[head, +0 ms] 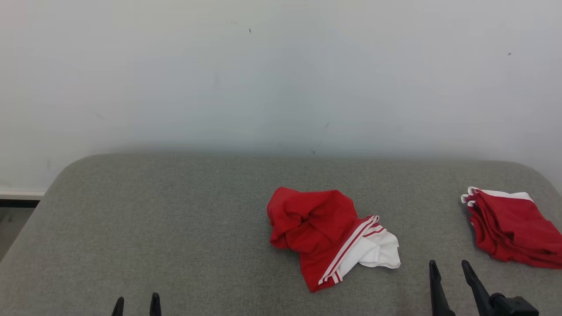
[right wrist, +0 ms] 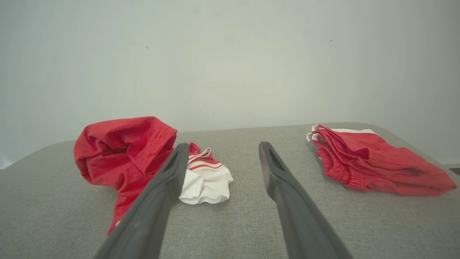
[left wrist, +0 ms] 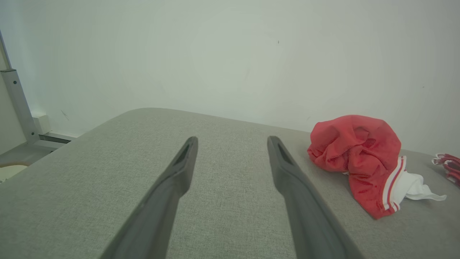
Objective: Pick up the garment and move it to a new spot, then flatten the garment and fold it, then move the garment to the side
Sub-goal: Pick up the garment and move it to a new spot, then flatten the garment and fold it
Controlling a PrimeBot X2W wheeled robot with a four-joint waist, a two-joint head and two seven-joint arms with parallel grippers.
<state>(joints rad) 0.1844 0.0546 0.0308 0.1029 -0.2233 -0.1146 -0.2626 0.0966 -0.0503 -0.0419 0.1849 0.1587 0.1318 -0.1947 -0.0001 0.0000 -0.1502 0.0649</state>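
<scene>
One crumpled red garment with a white panel and red-and-white stripes (head: pixel 316 228) lies on the grey fabric-covered surface (head: pixel 175 228). In the head view it sits near the middle, a little toward 3 o'clock, and neither gripper touches it. One folded pile of red cloth with a white edge (head: pixel 509 228) rests at the surface's 3 o'clock end, well apart from the crumpled piece. How many pieces are stacked in it cannot be told. One plain white wall (head: pixel 281 79) stands behind the surface at 12 o'clock.

Two grippers show at the head view's lower edge. The left gripper (head: pixel 136 303) is at 7 o'clock, and the garment lies toward 2 o'clock from it, well apart. The right gripper (head: pixel 449 264) is at 5 o'clock, with the garment near it toward 10 o'clock and the folded pile toward 2 o'clock.

In the left wrist view the left gripper (left wrist: pixel 233 139) holds its two long dark fingers (left wrist: pixel 172 187) spread wide over bare surface, with nothing between them. The garment (left wrist: pixel 355 151) is at 3 o'clock, and one grey metal post (left wrist: pixel 16 104) stands at 9 o'clock.

In the right wrist view the right gripper (right wrist: pixel 223 145) also has two fingers (right wrist: pixel 287 187) spread and empty. There the garment (right wrist: pixel 122 151) is at 9 o'clock and the pile (right wrist: pixel 373 162) at 3 o'clock.
</scene>
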